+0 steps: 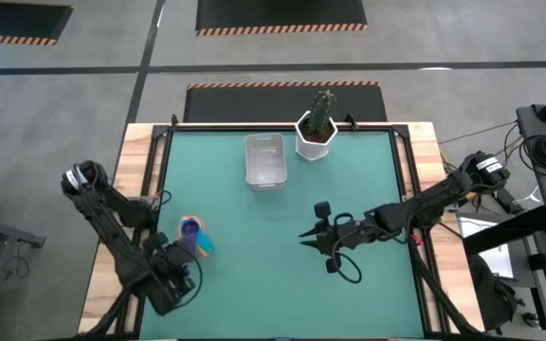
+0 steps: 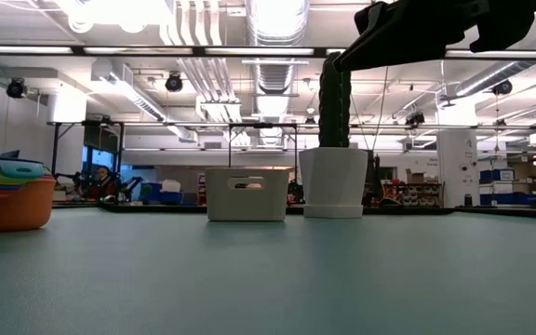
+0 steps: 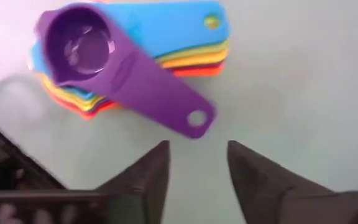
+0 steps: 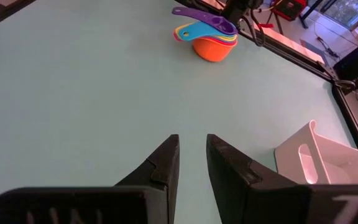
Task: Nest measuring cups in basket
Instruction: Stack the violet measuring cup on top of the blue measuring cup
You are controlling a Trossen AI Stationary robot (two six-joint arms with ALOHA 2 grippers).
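Basically, the nested stack of small coloured plastic measuring cups (image 1: 194, 233) sits on the left part of the green worktop (image 1: 282, 275), with the purple cup (image 3: 98, 59) on top and its flat handle sticking out askew over the blue, green, yellow and red handles below. The left end effector (image 3: 197, 165) hovers just beside that stack, its fingers apart with a moderate gap and nothing between them, the purple handle tip just ahead of them.

The cups look light, stiff and smooth, so a pinch will likely slide unless it lands flat on the handles. The fanned handles seem the best hold, though the skewed purple one may shift or lift off alone. The orange bottom bowl (image 2: 9, 203) is rounder and probably harder to grip.

The opaque whitish-grey rectangular plastic basket (image 1: 264, 160) stands near the far edge, middle of the worktop, well apart from the stack. The white hexagonal cactus pot (image 1: 317, 138) sits just beside it on the right, so there is less room on that side for a drop.

The right end effector (image 1: 313, 236) waits over open worktop right of centre, fingers narrow and empty. The path from stack to basket looks free.
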